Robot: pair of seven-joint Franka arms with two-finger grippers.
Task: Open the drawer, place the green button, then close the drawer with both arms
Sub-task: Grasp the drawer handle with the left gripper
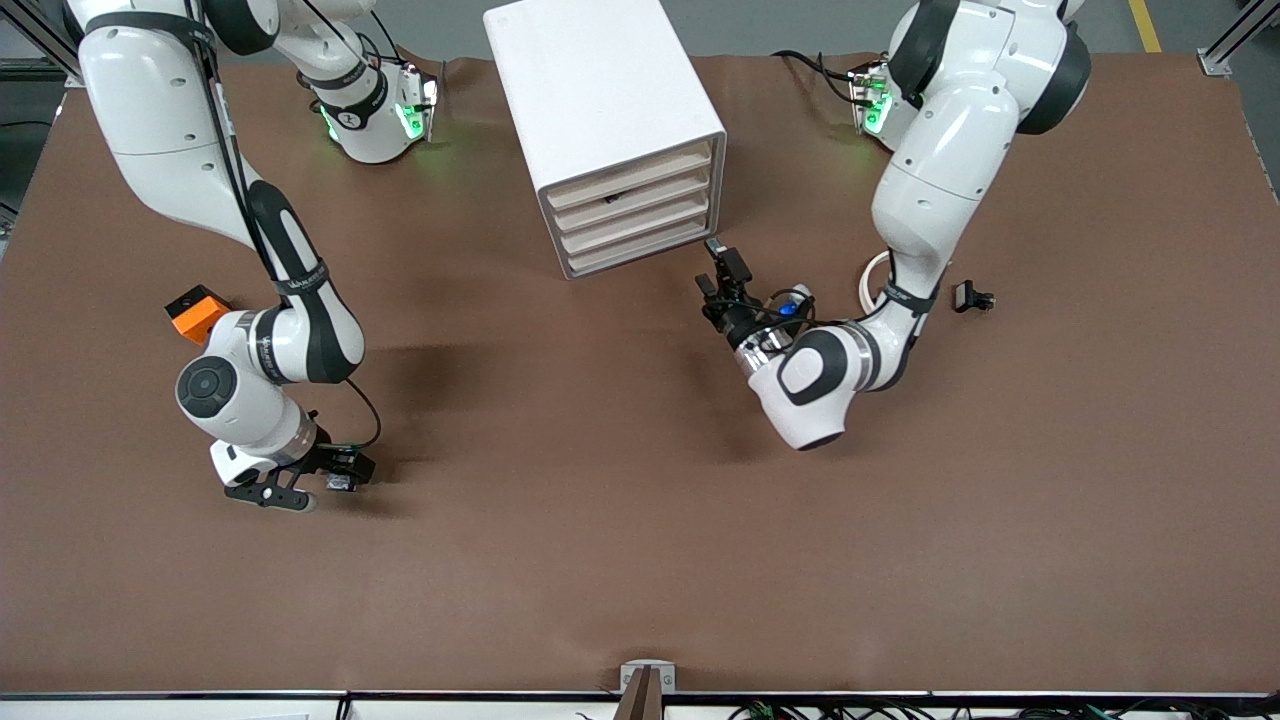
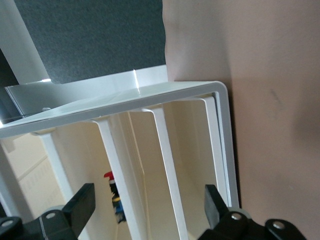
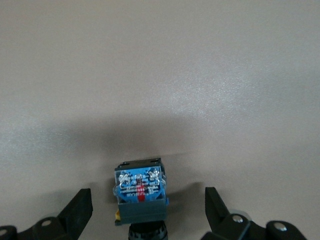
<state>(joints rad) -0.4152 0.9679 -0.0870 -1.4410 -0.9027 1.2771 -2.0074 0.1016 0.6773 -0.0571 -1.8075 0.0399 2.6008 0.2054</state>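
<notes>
While still at the opening step, hovering: left hand [image 1: 716, 268] open before the drawer [image 1: 634, 223], right hand [image 3: 148, 210] open around the button [image 3: 140, 192]; next, hooking the drawer front.

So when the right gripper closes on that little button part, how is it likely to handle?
The button looks like a rigid moulded block, so it probably won't flex between the open right gripper. Being small, it is likely light and could skid on the smooth table if nudged. Its squarish base suggests it won't roll, though it might tip.
</notes>
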